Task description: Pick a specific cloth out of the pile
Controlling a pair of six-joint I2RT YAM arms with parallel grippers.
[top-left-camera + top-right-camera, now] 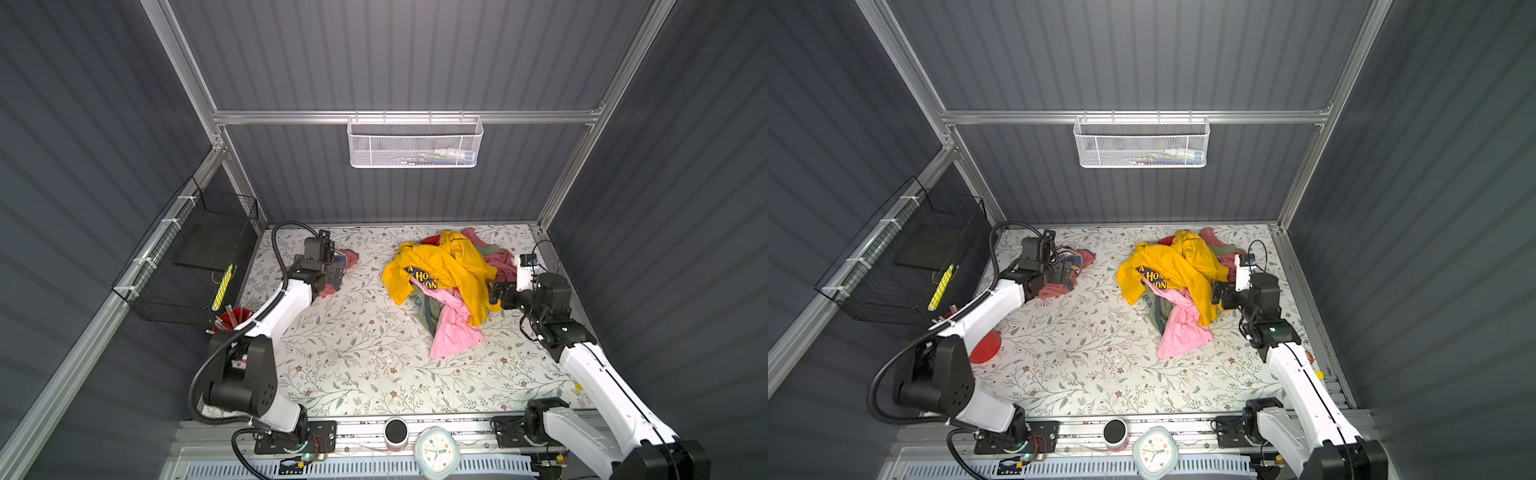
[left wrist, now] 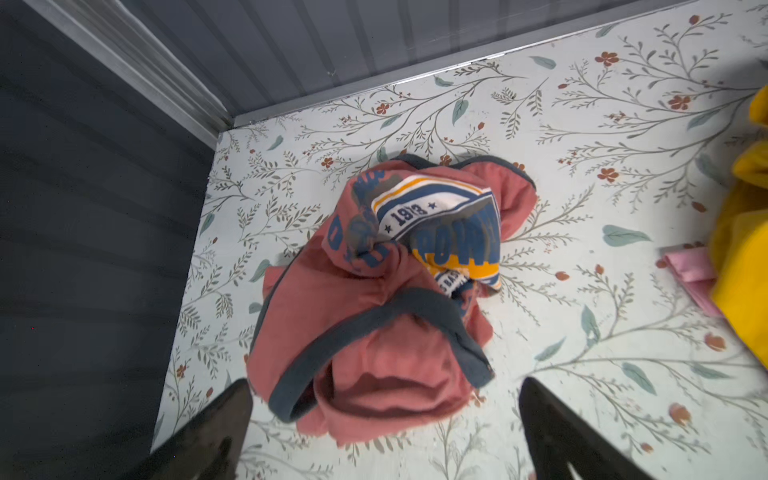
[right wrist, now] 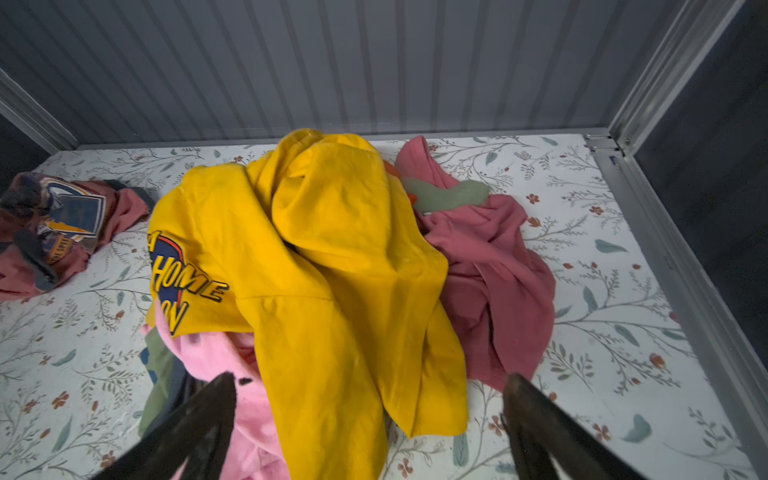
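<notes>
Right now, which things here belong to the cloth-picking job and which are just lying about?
Job: salmon 1973 T-shirt; clothes pile; left tool, open over the shirt.
Lying about: white mesh basket; black wire basket; clock; red cup.

Lab cell: aluminium frame (image 1: 399, 117), panelled walls (image 1: 395, 54)

Salmon T-shirt (image 2: 374, 345): dusty salmon-red, navy trim, navy-white-orange "1973" print
Yellow T-shirt (image 3: 332, 249): bright yellow, navy lettering
Pink garment (image 1: 455, 328): plain light pink
Counter (image 1: 353, 353): pale, grey-green leafy sprigs, small rust flowers
</notes>
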